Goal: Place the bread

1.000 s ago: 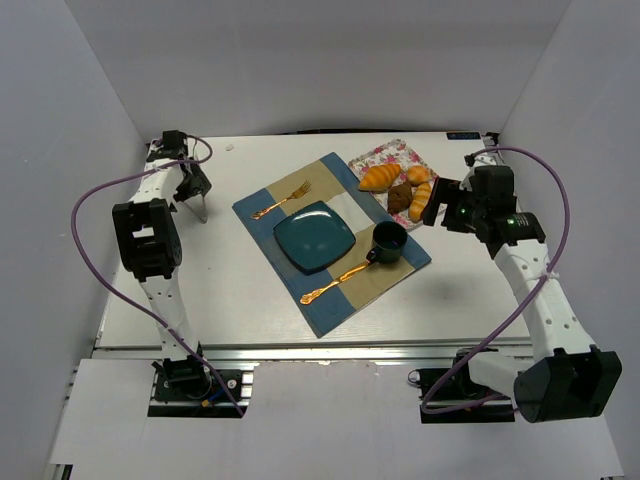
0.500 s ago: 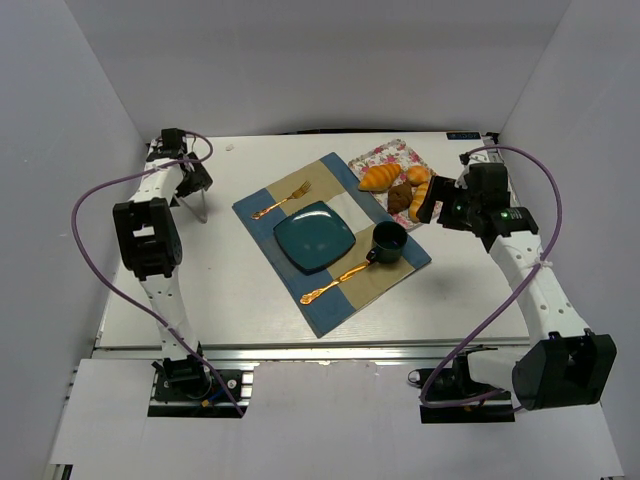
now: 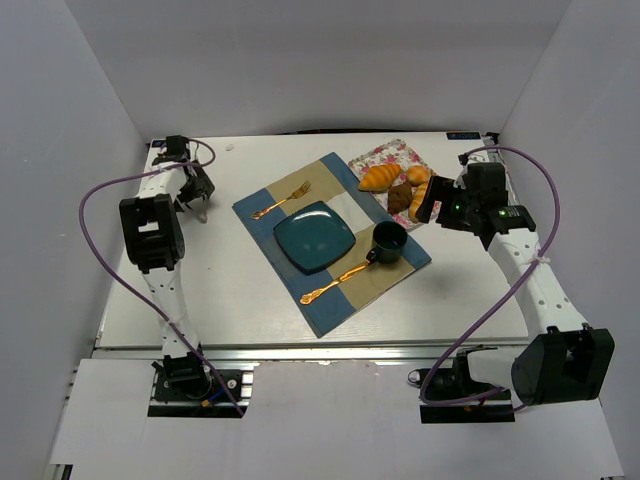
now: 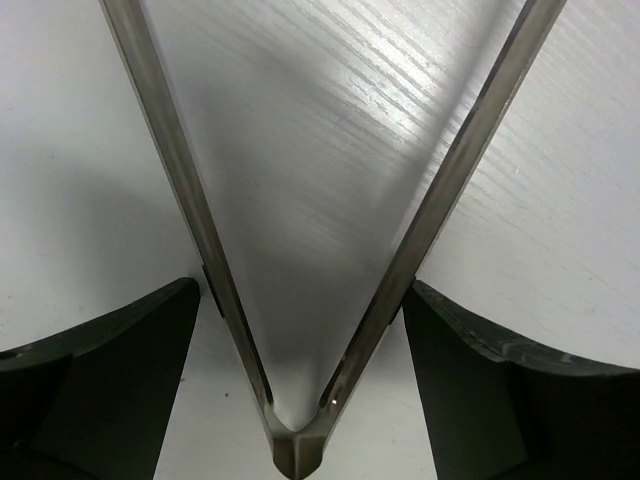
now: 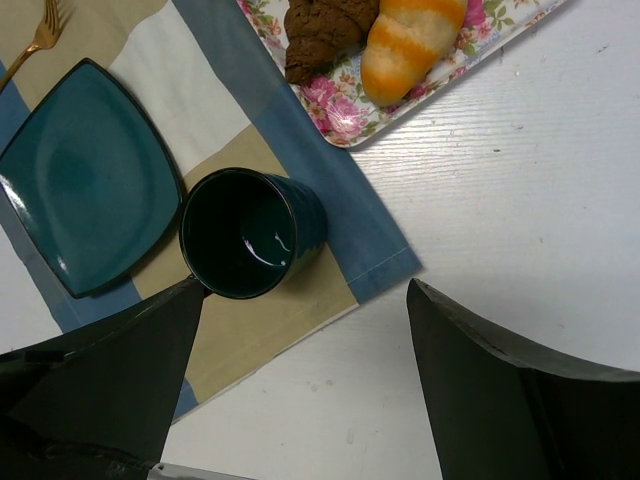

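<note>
Several breads lie on a floral tray at the back right: golden croissants and a dark chocolate one. The right wrist view shows an orange roll and the chocolate bread at its top edge. My right gripper is open and empty, hovering at the tray's near right corner; in its own view it sits over the mug and placemat edge. My left gripper at the far left is just starting to close on metal tongs, whose two arms spread in a V between my fingers. A teal square plate sits mid-placemat.
A blue and tan placemat carries the plate, a dark teal mug, a gold fork and a gold spoon. The mug stands just beside the tray. White walls enclose the table on three sides.
My right gripper has moved a little toward the tray. My left gripper has come down over the tongs, which now show less clearly below it in the top view.
</note>
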{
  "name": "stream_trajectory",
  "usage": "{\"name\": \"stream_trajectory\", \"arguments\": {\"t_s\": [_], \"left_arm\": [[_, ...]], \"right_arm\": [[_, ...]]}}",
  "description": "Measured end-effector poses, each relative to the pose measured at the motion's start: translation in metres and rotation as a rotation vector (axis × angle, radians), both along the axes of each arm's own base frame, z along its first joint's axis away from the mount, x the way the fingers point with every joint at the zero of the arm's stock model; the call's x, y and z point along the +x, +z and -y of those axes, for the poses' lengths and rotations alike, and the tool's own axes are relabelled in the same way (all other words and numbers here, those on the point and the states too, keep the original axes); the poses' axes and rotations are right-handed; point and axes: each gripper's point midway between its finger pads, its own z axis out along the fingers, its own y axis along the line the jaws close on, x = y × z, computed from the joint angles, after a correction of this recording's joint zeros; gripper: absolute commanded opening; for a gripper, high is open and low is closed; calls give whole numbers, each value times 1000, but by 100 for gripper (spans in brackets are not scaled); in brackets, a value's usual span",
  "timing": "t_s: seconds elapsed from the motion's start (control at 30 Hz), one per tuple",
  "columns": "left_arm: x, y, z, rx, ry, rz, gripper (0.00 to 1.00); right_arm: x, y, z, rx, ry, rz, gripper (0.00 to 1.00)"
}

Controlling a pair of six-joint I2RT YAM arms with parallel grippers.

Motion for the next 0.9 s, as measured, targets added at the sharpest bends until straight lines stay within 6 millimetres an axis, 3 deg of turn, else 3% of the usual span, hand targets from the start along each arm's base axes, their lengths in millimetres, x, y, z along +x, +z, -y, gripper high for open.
{"name": "stream_trajectory", "arguments": {"t_s": [0.07,0.23,0.37,0.67,0.8,0.9], "left_arm": [[0,0,-2,1,1,-1,79],[2,-1,-9,5,7,2,71],[4,-1,-14,6,11,8,52],[6,9,-16,-10,26,26,51],[2,48,-14,-17,50,83,51],[-7,102,-9,-30,71,181,51]], "right_arm": [[0,0,0,3,-2,-1,89],[0,0,-1,6,-5,-2,89],[0,0,-1,7,-5,-3,89],[-1,0,-2,12,1,-4,89],[-2,0,-5,25,15,-7,89],[-2,2,-7,32,24,-6,89]]}}
